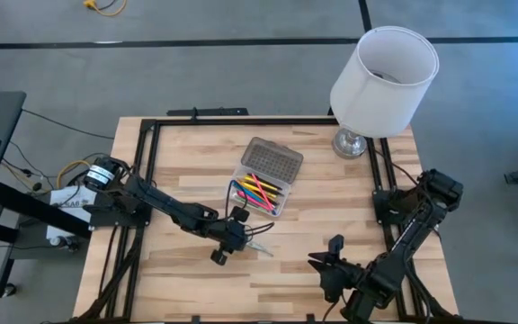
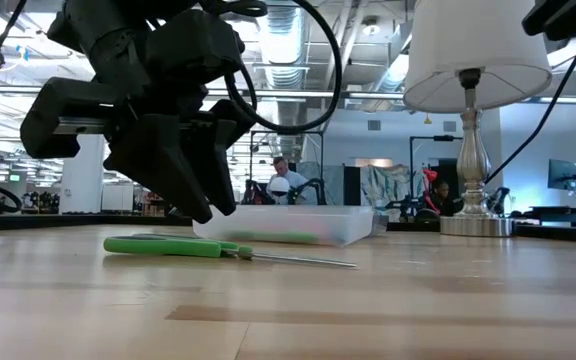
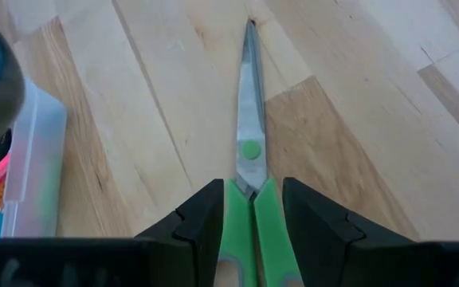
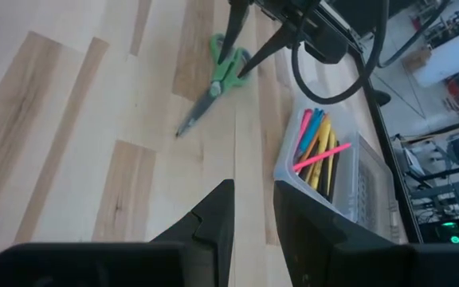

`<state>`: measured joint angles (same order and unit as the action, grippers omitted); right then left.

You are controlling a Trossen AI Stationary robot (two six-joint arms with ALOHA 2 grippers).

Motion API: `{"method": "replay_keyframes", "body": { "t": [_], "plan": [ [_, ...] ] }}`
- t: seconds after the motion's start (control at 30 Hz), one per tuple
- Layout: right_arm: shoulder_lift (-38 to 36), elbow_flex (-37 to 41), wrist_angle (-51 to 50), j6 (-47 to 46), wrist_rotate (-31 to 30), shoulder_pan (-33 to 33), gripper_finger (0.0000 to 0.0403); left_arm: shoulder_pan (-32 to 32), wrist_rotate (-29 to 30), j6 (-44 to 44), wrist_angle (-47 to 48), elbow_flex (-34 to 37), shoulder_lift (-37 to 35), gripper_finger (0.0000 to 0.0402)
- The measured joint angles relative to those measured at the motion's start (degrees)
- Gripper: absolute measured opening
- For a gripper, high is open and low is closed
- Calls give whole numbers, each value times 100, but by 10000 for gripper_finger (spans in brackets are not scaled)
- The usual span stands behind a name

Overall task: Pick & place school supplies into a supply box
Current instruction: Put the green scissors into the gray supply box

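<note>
**Ana:** High view first: where does the supply box (image 1: 268,176) sit on the table (image 1: 187,153)?

**Ben:** Near the middle, lid flung back toward the lamp (image 1: 380,76), with coloured pens (image 1: 259,191) lying inside. The scissors (image 1: 257,244) lie flat on the wood just beside the box, on the side away from the lamp.

**Ana:** And the left gripper (image 1: 241,236)?

**Ben:** Right over the scissors' green handles. From its wrist, the two dark fingers (image 3: 194,231) straddle the handles with a sliver of wood showing on either side, so the claw stands partly spread and has hold of nothing. The blades point away from it, closed.

**Ana:** Open room around the box?

**Ben:** Bare wood stretches from the box toward the table's left rail and toward the near edge. The box wall is close to the scissors, so that side is tight.

**Ana:** The right gripper (image 1: 329,261)?

**Ben:** Waiting near the front edge, well apart from the box, fingers somewhat parted and empty.

**Ana:** The surface and the room?

**Ben:** Light planked wood framed by black rails. Beyond the box, the low view shows a hall with ceiling ducts and a seated person (image 2: 282,180).
</note>
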<state>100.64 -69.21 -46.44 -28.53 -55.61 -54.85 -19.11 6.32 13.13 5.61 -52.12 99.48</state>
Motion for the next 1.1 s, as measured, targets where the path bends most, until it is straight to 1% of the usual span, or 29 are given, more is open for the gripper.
{"method": "replay_keyframes", "body": {
  "t": [0.07, 0.23, 0.4, 0.57, 0.73, 0.87, 1.0, 1.1],
  "plan": [
    [0, 0, 1, 0, 0, 0, 86, 4, -8, 4, -1, 0, 2, 126],
    [0, -2, 22, 0, 12, 0, 85, 105, -325, 86, -208, -27, 347, 126],
    [2, -2, 24, -1, 22, 0, 85, 144, -196, 85, -155, -162, 557, 126],
    [2, -2, 23, -1, 22, 0, 85, 142, -110, 29, -123, -160, 560, 126],
    [2, -2, 23, -2, 24, 0, 85, 129, -40, -17, -4, -144, 459, 126],
    [2, -2, 23, -2, 23, 0, 85, 70, 286, -61, 358, -131, 218, 126],
    [2, -2, 22, -2, 24, 0, 85, -27, 572, -356, 729, -131, -119, 126],
    [2, -2, 26, -2, 23, 0, 85, -106, 603, -730, 999, -136, -291, 126]
  ]
}}
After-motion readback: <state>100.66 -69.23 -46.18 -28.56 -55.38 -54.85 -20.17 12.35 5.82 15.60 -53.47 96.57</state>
